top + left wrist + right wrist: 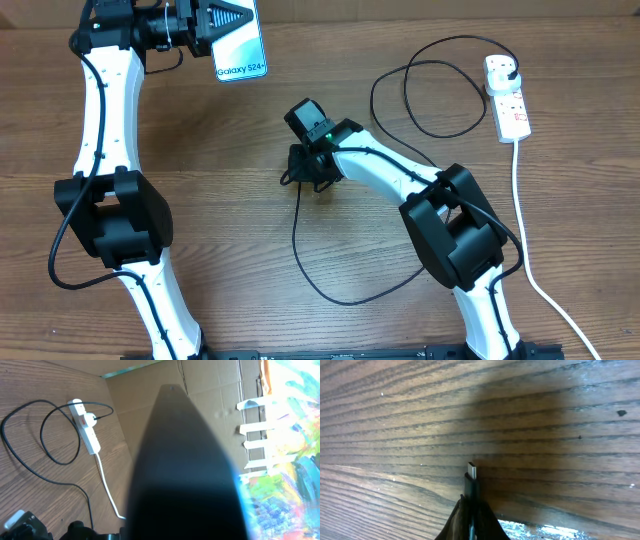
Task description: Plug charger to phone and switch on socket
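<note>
The phone (243, 52), its light screen reading "Galaxy S24+", is held up at the far left, and my left gripper (226, 20) is shut on its upper part. In the left wrist view a dark finger (185, 470) fills the middle, with a colourful painted sheet (292, 460) to its right. Mid-table, my right gripper (312, 176) is shut on the charger's connector end. That small metal tip (472, 471) sticks out past the fingertips (479, 517) just above the wood. The black cable (300, 250) loops away to the plug (503, 68) in the white socket strip (510, 100).
The strip (86, 430) lies at the far right with its white lead (525, 230) running down the right side towards the front edge. Slack black cable (30, 455) lies in loops between the strip and the table's middle. A cardboard wall (150, 385) stands behind the table.
</note>
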Robot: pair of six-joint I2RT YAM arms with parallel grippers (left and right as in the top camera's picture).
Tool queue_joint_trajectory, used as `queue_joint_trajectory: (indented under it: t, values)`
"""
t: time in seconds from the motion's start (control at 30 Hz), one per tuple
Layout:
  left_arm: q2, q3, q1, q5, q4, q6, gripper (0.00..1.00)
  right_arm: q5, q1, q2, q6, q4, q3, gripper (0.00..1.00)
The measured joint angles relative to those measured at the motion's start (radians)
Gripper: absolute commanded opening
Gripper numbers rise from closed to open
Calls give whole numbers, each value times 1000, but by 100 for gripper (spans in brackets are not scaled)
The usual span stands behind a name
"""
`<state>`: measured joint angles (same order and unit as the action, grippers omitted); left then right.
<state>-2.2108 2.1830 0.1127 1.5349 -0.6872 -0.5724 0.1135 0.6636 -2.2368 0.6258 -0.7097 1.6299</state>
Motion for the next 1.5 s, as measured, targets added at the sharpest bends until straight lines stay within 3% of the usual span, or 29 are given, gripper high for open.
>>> queue_joint_trajectory:
  t: [0.3, 0.73, 0.97, 1.13, 1.2, 1.27, 1.5]
  values:
    - [0, 0, 0, 0, 0, 0, 4, 11, 4, -50, -6, -208, 128, 4]
    - [0, 0, 0, 0, 0, 0, 4, -314, 85, -50, 113, -319, 145, 4]
    - [0, 0, 0, 0, 0, 0, 4, -248, 76, -52, 115, -233, 134, 5]
    - [0, 0, 0, 0, 0, 0, 4, -215, 68, -65, 122, -251, 151, 14]
    - [0, 0, 0, 0, 0, 0, 5, -209, 68, -69, 122, -256, 156, 13]
    - [0, 0, 0, 0, 0, 0, 4, -207, 67, -69, 122, -260, 157, 4]
    - [0, 0, 0, 0, 0, 0, 4, -157, 46, -78, 106, -291, 183, 4]
